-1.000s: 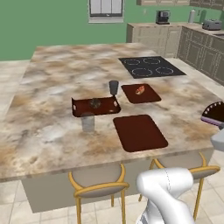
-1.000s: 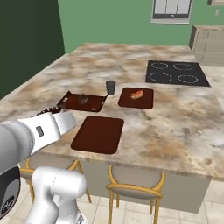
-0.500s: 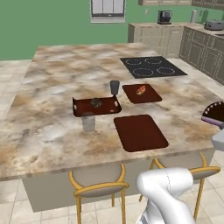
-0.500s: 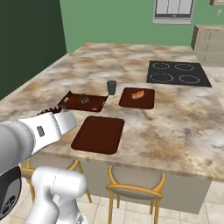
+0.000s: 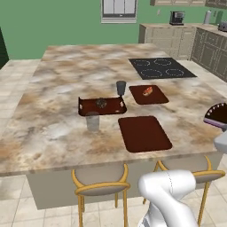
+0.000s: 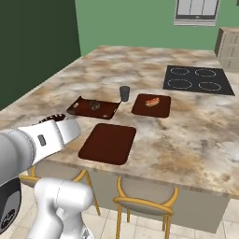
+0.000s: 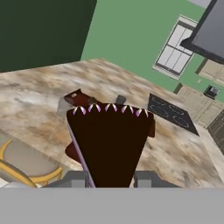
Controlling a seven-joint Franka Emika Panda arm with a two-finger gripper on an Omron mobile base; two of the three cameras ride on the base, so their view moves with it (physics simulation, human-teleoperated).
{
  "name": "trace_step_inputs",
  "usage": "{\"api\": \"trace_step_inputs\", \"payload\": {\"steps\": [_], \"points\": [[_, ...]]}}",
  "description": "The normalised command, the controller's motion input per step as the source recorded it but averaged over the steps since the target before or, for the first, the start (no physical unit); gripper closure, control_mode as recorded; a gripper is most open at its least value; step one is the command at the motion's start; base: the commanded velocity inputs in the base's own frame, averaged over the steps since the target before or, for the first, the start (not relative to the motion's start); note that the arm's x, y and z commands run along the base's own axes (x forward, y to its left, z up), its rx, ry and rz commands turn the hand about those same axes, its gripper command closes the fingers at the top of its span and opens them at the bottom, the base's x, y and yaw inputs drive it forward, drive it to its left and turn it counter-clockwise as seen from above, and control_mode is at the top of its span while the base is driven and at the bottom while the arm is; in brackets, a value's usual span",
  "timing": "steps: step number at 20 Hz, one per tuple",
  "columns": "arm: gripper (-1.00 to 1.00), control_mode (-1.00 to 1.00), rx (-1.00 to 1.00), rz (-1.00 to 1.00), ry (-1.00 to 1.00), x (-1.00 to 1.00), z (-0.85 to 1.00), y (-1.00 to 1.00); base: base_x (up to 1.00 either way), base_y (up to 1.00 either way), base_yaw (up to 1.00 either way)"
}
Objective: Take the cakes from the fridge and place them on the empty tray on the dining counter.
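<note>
Three trays lie on the marble table (image 5: 53, 128). Farthest left is the rimmed tray (image 5: 101, 106) holding a round dark pastry (image 5: 101, 103), with a glass (image 5: 92, 121) just in front of it. A dark cup (image 5: 121, 87) stands behind. Next comes the large empty tray (image 5: 144, 133), then the small tray (image 5: 148, 94) with reddish food (image 5: 147, 91). In the hand view, the gripper (image 7: 111, 177) has its jaws clamped on a dark cake wedge (image 7: 109, 142) with purple-tipped frosting, held above the table.

Marble dining counter (image 5: 57, 128), three trays, two cups, cooktop (image 5: 161, 68)
</note>
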Motion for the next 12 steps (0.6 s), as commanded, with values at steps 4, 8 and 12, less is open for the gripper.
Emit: {"api": "trace_step_inputs", "payload": {"steps": [4, 8, 12], "points": [[1.0, 1.0, 0.0, 0.0, 0.0, 0.0, 0.0, 0.0, 0.69, 0.08, 0.24], [1.0, -1.0, 0.0, 0.09, 0.06, 0.61, -0.11, 0.16, 0.0, 0.0, 0.0], [1.0, -1.0, 0.0, 0.0, 0.02, 0.74, -0.13, 0.19, 0.0, 0.0, 0.0]]}}
